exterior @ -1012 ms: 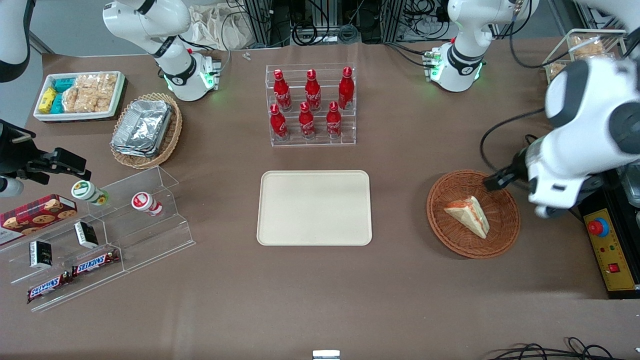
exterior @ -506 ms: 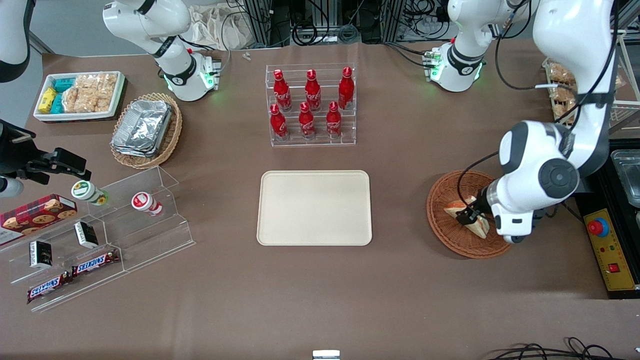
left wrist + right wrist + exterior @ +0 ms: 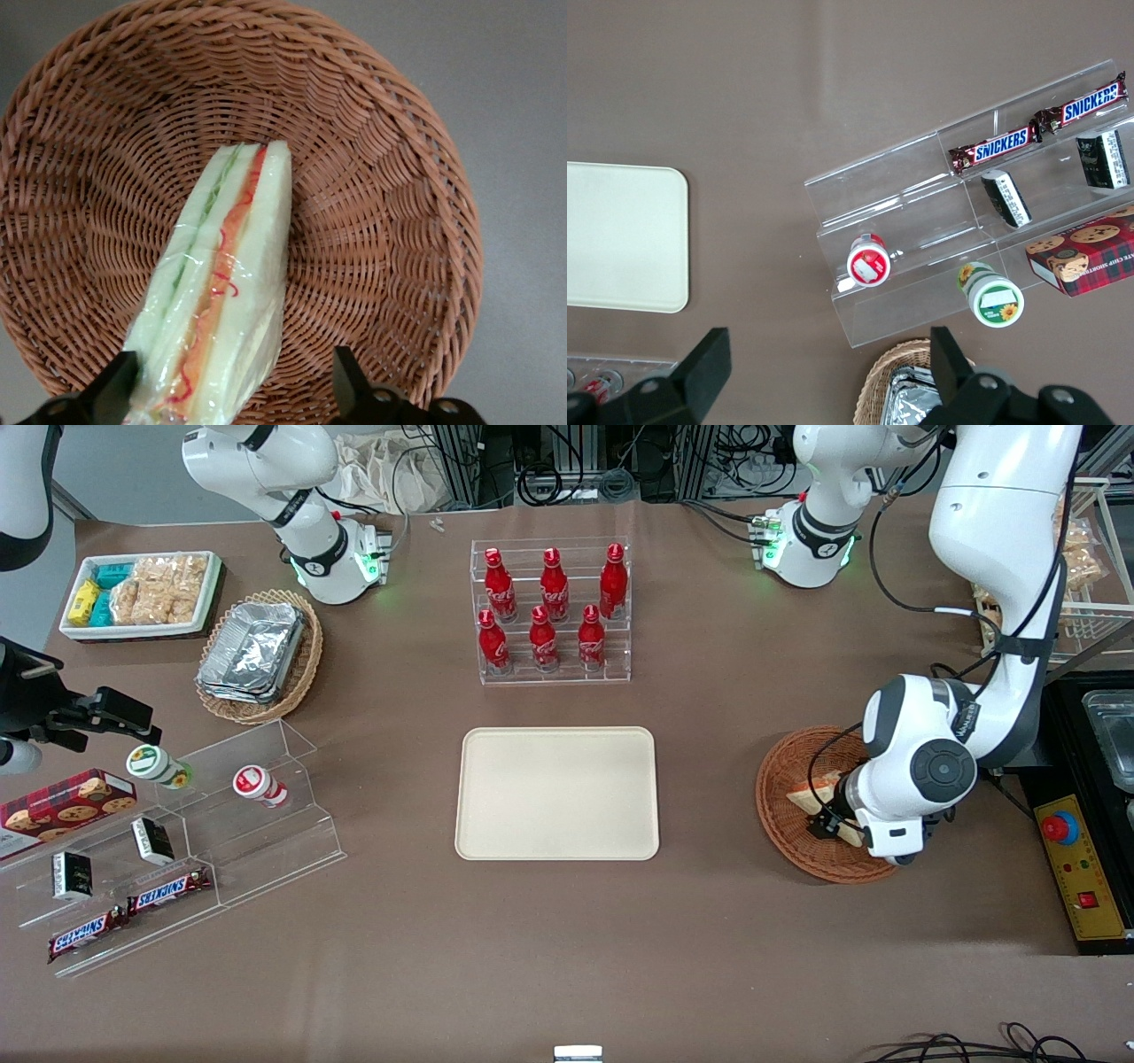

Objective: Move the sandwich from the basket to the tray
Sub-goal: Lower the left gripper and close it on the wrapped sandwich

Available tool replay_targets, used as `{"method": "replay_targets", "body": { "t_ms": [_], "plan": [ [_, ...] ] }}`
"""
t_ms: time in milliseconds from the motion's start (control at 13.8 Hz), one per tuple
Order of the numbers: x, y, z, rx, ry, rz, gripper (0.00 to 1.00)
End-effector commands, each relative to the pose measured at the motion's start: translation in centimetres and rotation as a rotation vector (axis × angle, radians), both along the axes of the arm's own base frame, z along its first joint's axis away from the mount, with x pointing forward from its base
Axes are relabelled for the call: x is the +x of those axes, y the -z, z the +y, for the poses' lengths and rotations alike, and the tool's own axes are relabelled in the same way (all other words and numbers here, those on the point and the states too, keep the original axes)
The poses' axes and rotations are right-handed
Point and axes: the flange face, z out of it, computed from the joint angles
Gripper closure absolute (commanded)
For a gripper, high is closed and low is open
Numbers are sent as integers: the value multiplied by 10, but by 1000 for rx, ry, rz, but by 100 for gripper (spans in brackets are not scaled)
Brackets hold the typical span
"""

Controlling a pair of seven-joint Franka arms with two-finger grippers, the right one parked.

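Note:
The sandwich (image 3: 221, 292) is a wrapped white wedge with orange and green filling, lying in the round reddish-brown basket (image 3: 381, 195). In the front view the sandwich (image 3: 813, 790) is partly hidden by the gripper, inside the basket (image 3: 784, 779). My gripper (image 3: 232, 390) is open and hangs low over the basket; one finger is at the sandwich's wide end, the other stands apart over the weave. In the front view the gripper (image 3: 828, 822) is inside the basket rim. The cream tray (image 3: 556, 793) lies bare at mid-table, toward the parked arm from the basket.
A clear rack of red bottles (image 3: 551, 611) stands farther from the camera than the tray. A yellow control box (image 3: 1083, 868) lies beside the basket at the table's end. A clear tiered snack stand (image 3: 177, 841) and a foil-container basket (image 3: 259, 654) sit toward the parked arm's end.
The working arm has come down over the basket. The gripper is now lower, with its open fingers around the sandwich's wide end.

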Motion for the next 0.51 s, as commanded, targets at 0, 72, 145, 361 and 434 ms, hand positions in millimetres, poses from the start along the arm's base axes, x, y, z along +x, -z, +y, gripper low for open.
{"method": "replay_targets", "body": {
  "t_ms": [0,72,145,361,434],
  "plan": [
    [1,9,9,18,-38,-34,53],
    [3,8,9,19,-49,-44,78],
    [4,5,9,19,-48,-52,100],
    [7,-10,8,18,-51,-71,100],
    [7,-26,8,19,-51,-83,100]
  ]
}}
